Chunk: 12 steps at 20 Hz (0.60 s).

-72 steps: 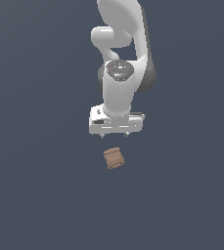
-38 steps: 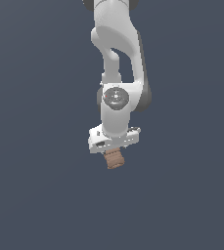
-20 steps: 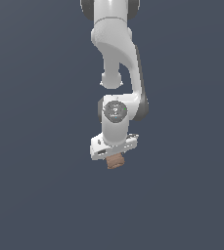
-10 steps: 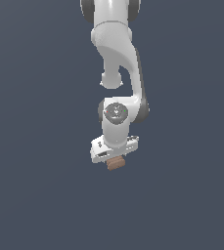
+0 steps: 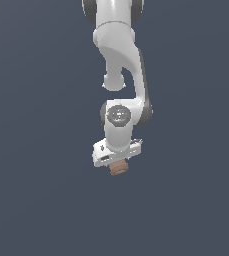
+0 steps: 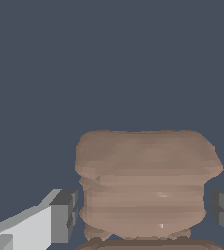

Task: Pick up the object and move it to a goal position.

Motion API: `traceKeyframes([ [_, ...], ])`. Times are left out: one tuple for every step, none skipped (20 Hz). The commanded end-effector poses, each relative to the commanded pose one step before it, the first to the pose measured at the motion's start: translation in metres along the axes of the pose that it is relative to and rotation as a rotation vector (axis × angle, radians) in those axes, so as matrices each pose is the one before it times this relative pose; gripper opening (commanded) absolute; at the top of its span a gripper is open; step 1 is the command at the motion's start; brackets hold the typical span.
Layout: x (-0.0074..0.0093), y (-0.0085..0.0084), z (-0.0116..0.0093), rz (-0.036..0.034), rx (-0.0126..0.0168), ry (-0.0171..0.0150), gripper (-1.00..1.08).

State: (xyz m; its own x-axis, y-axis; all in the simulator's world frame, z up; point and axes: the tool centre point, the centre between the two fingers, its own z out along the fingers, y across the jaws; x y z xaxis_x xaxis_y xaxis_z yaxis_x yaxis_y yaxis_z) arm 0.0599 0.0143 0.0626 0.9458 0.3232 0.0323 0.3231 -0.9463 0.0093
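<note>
robot arm, white and jointed, reaches straight down against a plain dark grey-blue ground in the exterior view, with its gripper (image 5: 117, 161) lowered over the object (image 5: 118, 168), a small brown barrel-shaped lump with darker ridges running across it. only the lower part of the lump shows beneath the white gripper body, and it is narrower than that body. in the wrist view the barrel (image 6: 147, 183) fills the space between the two dark grey fingertip pads (image 6: 64, 216), one on either side. a thin strip of background shows between each pad and the lump's sides, so the fingers look spread around it with the jaws apart, not yet pinching it, though the far pad is cut off by the frame edge and contact there cannot be ruled out. the step in hand appears to be closing for the grasp. to do it well, the gripper should stay level and centred so both pads meet the ridged sides together, squeezing at the barrel's waist under its wider top, then lift straight up before carrying it off. closing off-centre could nudge or tip the lump. no goal marker is visible in either view.
</note>
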Motion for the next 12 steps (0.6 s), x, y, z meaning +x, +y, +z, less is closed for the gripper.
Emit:
traceKeyframes([
  [-0.00034, 0.00076, -0.00054, 0.00068, -0.00013, -0.00026, -1.0],
  [0.00038, 0.0005, -0.0019, -0.0004, -0.00046, 0.00142, -1.0],
  [0.00054, 0.00066, -0.00282, -0.00061, -0.0007, 0.0022, -1.0],
  [0.00069, 0.00089, -0.00348, -0.00073, -0.00084, 0.00262, -1.0],
  [0.00084, 0.00109, -0.0043, -0.0009, -0.00103, 0.00324, -1.0],
  [0.001, 0.0013, -0.00508, -0.00107, -0.00121, 0.00382, -1.0],
  [0.00117, 0.0015, -0.00595, -0.00126, -0.00142, 0.0045, -1.0],
  [0.00134, 0.00171, -0.0068, -0.00143, -0.00162, 0.00513, -1.0],
  [0.00151, 0.00193, -0.0077, -0.00163, -0.00183, 0.00583, -1.0],
  [0.00169, 0.00216, -0.00857, -0.00181, -0.00202, 0.00646, -1.0],
  [0.00188, 0.00239, -0.00954, -0.00202, -0.00225, 0.0072, -1.0],
  [0.00208, 0.00264, -0.01053, -0.00223, -0.00247, 0.00796, -1.0],
])
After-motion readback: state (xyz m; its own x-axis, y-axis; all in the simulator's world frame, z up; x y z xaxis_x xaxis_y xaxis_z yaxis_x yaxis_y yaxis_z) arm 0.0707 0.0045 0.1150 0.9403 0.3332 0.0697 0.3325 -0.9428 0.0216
